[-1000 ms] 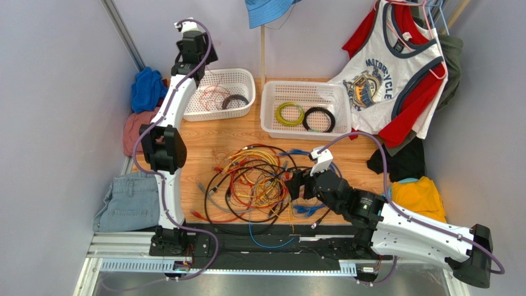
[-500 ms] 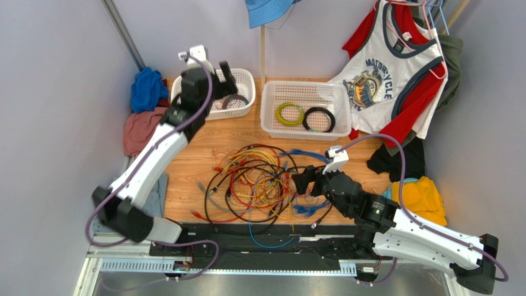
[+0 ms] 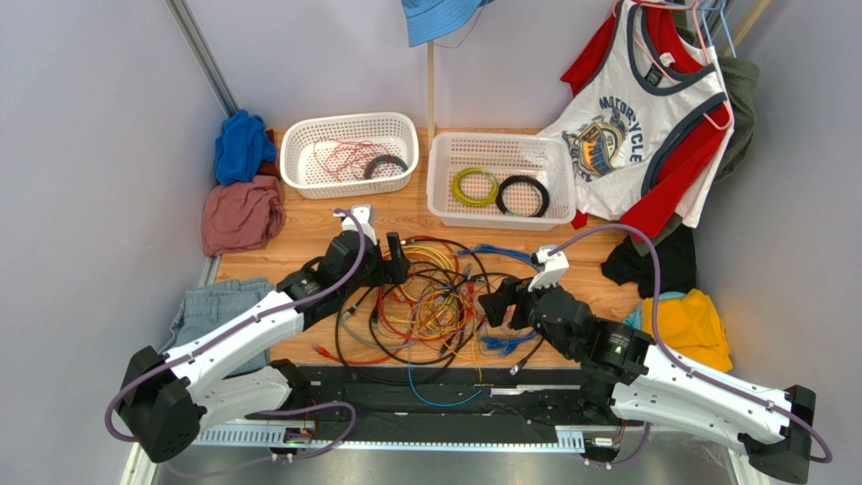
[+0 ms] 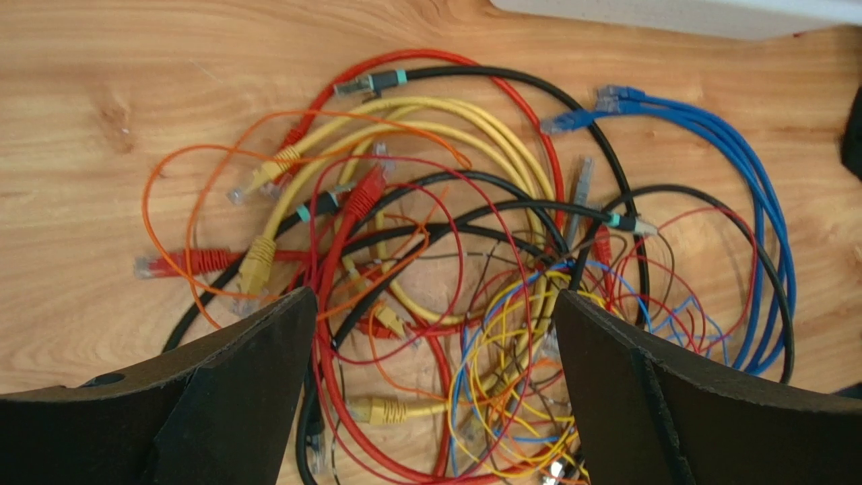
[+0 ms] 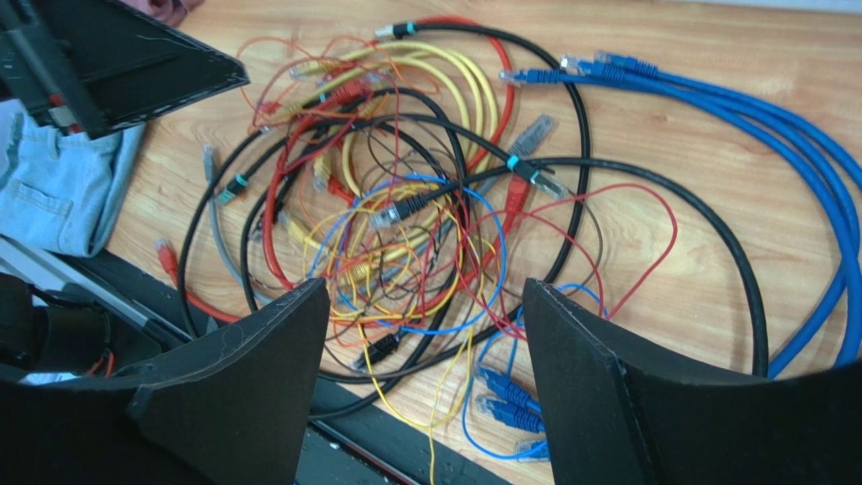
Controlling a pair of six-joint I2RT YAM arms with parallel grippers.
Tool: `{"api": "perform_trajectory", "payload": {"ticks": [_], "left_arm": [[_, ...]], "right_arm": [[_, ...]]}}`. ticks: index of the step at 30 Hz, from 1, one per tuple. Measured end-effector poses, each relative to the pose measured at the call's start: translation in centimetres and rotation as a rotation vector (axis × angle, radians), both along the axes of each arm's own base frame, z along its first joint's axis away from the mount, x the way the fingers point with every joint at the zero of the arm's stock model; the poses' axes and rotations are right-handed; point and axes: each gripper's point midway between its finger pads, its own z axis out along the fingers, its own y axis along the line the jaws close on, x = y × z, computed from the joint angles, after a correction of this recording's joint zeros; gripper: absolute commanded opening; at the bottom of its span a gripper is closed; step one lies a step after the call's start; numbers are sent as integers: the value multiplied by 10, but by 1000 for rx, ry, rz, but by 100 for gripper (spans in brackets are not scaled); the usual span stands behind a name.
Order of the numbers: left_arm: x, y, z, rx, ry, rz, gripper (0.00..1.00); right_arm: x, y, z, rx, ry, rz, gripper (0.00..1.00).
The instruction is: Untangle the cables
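Flanking cables (image 3: 425,303) at table (image 3: 304,227) centre: left gripper (image 3: 398,260) leftward, right gripper (image 3: 490,305) rightward, both spread, empty, pile straight ahead.

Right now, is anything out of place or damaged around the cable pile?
One thing: a thin blue cable loops off the table's near edge onto the black rail below, where it could snag. No damage is visible otherwise.

Cables (image 3: 425,303) on table (image 3: 304,232), left basket (image 3: 344,188) and right basket (image 3: 496,220) behind them
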Motion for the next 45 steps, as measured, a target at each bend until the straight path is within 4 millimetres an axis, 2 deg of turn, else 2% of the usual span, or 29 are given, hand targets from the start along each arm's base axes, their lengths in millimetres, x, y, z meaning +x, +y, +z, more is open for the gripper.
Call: {"api": "perform_trajectory", "payload": {"ticks": [4, 7, 12, 17, 25, 31, 35, 37, 38, 40, 41, 43, 45], "left_arm": [[-13, -5, -11, -25, 37, -11, 88], [-27, -5, -32, -23, 92, -16, 82], [-67, -12, -71, -10, 190, -70, 81], [-93, -25, -79, -18, 226, -114, 81], [-102, -13, -111, 26, 297, -38, 82], [-102, -6, -103, -25, 277, 8, 82], [-100, -2, -104, -35, 262, 31, 77], [-99, -2, -110, -19, 269, 37, 67], [-98, -3, -116, -6, 275, 41, 55], [-93, -6, -122, 6, 274, 52, 41], [-91, -9, -123, 2, 269, 50, 22], [-88, -11, -126, -3, 267, 61, 3], [-86, -13, -125, -9, 257, 58, 0]], "right_arm": [[-4, -2, -12, -18, 32, 7, 73], [-7, -3, -16, -27, 50, 9, 73], [-8, -5, -19, -25, 61, 5, 73], [-10, -7, -26, -27, 77, 2, 73], [-12, -6, -35, -44, 98, 7, 73], [-13, -8, -37, -30, 99, 4, 73], [-15, -10, -45, -41, 109, 1, 73], [-15, -11, -48, -45, 113, 0, 73], [-15, -11, -48, -45, 114, 0, 73], [-15, -11, -48, -45, 114, 0, 73], [-15, -11, -48, -46, 115, 0, 73], [-16, -13, -49, -51, 117, -2, 73], [-17, -15, -48, -49, 115, -4, 73]]}}
